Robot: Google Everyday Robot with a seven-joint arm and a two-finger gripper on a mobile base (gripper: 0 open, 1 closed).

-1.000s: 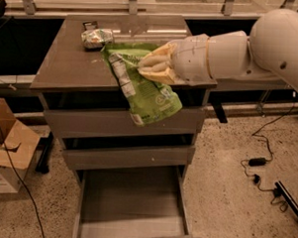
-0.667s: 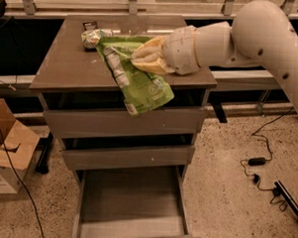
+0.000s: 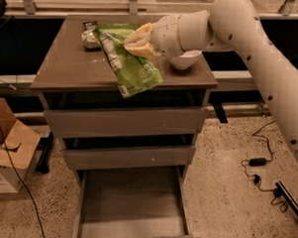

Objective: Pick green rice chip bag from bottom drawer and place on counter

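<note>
Holding: the gripper (image 3: 134,44) hangs over the middle of the counter (image 3: 62,67), its tan fingers (image 3: 143,34) drawn narrow and pinching the upper right edge of the green rice chip bag (image 3: 129,65).
Bag position: it hangs slanted from the gripper, held above the counter, with its lower corner poking past the front edge above the top drawer.
Bottom drawer: the bottom drawer (image 3: 130,209) stands pulled out, and nothing shows inside it.
Neighbours: a white bowl (image 3: 185,58) sits just beside the wrist. A small pale packet (image 3: 90,37) lies at the back, against the bag's far end.
Weight: probably very light, mostly air and chips.
Body: soft and pillow-like. It sags and folds where unsupported rather than holding its shape.
Surface: crinkly film, likely slick between smooth pads.
Fragility: the contents would crush under a hard squeeze on the belly.
Best hold: a flat sealed edge or corner, as here, where the film doubles up and no chips sit.
Stage: placing looks nearly complete, only the release remaining.
Risk: the overhanging corner could drag the bag off if it is released here.
</note>
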